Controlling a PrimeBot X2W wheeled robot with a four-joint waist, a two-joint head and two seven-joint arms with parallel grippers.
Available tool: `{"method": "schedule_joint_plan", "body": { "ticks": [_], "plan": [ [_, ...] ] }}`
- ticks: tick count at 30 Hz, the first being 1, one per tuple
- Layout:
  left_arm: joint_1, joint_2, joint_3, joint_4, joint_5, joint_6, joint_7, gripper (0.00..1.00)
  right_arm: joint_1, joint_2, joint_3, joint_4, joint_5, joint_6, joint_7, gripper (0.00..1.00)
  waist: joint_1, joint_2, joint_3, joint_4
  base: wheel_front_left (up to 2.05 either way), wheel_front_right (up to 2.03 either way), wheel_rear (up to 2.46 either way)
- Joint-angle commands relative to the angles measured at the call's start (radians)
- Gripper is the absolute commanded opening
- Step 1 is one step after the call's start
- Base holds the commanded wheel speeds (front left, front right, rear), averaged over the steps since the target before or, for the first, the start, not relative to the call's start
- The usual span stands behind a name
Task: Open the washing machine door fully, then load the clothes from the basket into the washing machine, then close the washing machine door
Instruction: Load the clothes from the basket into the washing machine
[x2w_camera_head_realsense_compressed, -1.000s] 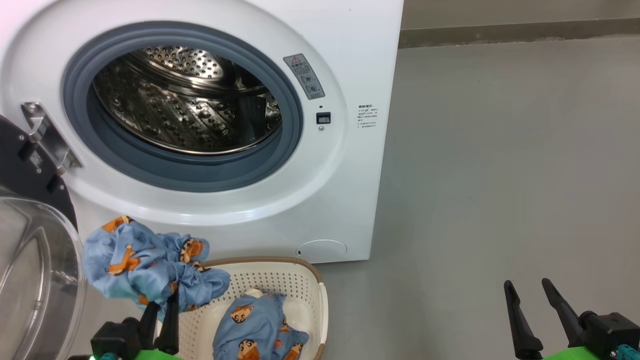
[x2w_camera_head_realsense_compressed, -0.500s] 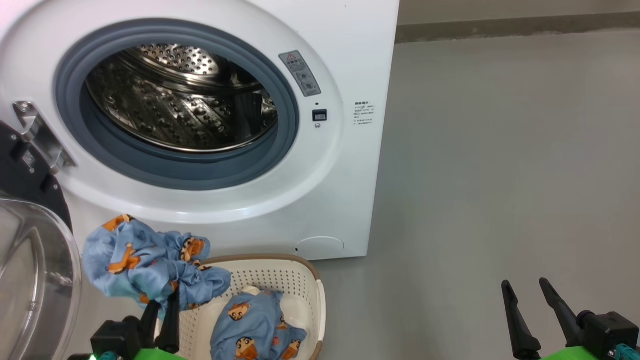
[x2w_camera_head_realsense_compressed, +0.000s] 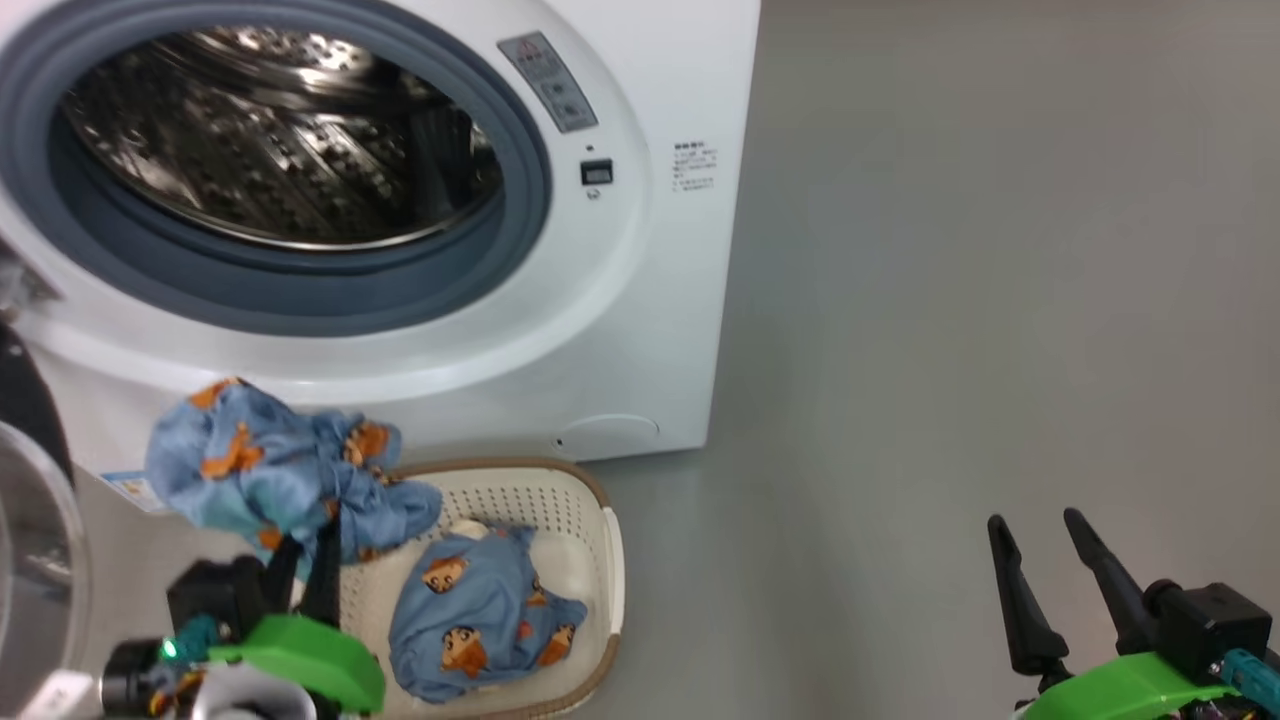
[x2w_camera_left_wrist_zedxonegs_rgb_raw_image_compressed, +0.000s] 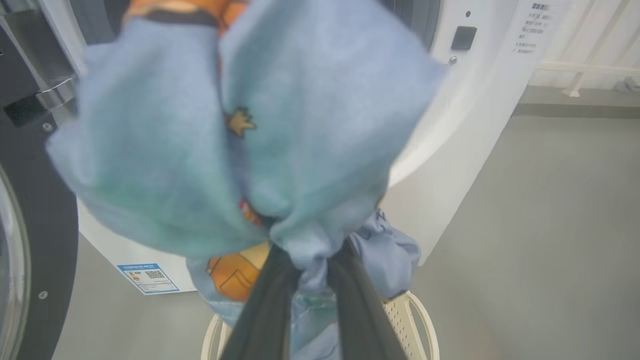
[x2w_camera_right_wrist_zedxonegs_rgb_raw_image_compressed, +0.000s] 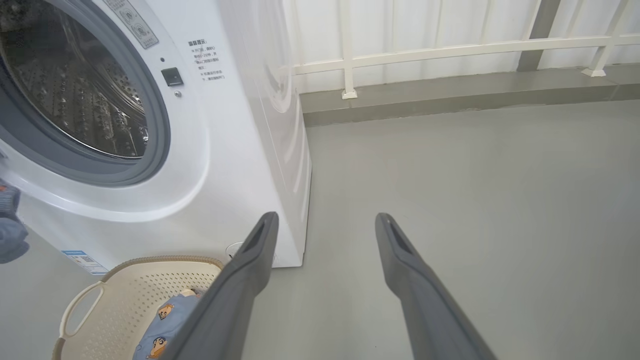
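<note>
Two garments (x2w_camera_head_realsense_compressed: 262, 470), one basket (x2w_camera_head_realsense_compressed: 572, 520), one washer (x2w_camera_head_realsense_compressed: 640, 330).

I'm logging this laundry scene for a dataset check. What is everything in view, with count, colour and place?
washer: 1, white, ahead on the left
drum: 1, steel, inside the washer
gasket: 1, grey-blue, around the opening
door: 1, black with clear glass, open at far left
basket: 1, cream with brown rim, on the floor before the washer
clothes: 2 pieces, light blue with orange figures; one held up over the basket's left edge, the other lying in the basket
sticker: 1, blue, washer's lower corner
railing: 1, white, beyond the floor
floor: grey
left gripper: 1, dark fingers, shut on the clothes
right gripper: 1, dark fingers, open, empty, lower right
</note>
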Motion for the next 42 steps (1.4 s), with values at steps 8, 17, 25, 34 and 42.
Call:
{"method": "schedule_joint_plan", "body": {
  "ticks": [8,17,25,34,42],
  "plan": [
    [-0.25,0.093,0.064,0.07,-0.022,-0.01,0.069,0.0,-0.112,-0.013,0.041,-0.03,0.031,0.007,-0.033,1.0,-0.0001,0.0,0.232,-0.12,0.0,0.0,0.0],
    [-0.593,0.238,0.104,0.196,-0.042,-0.051,0.175,0.0,-0.213,-0.013,0.093,0.034,0.077,0.007,-0.104,1.0,-0.0001,0.0,0.425,-0.217,0.0,0.0,0.0],
    [-0.812,0.345,0.106,0.261,-0.036,-0.076,0.255,0.0,-0.268,-0.013,0.147,0.104,0.126,0.007,-0.165,1.0,-0.0001,0.0,0.533,-0.285,0.0,0.0,0.0],
    [-1.021,0.449,0.105,0.252,-0.015,-0.085,0.292,0.0,-0.323,-0.013,0.187,0.156,0.175,0.007,-0.208,1.0,-0.0001,0.0,0.645,-0.332,0.0,0.0,0.0],
    [-1.137,0.506,0.104,0.274,0.017,-0.048,0.242,0.0,-0.363,-0.013,0.208,0.201,0.212,0.007,-0.23,1.0,-0.0001,0.0,0.692,-0.351,0.0,0.0,0.0]
  ]
}}
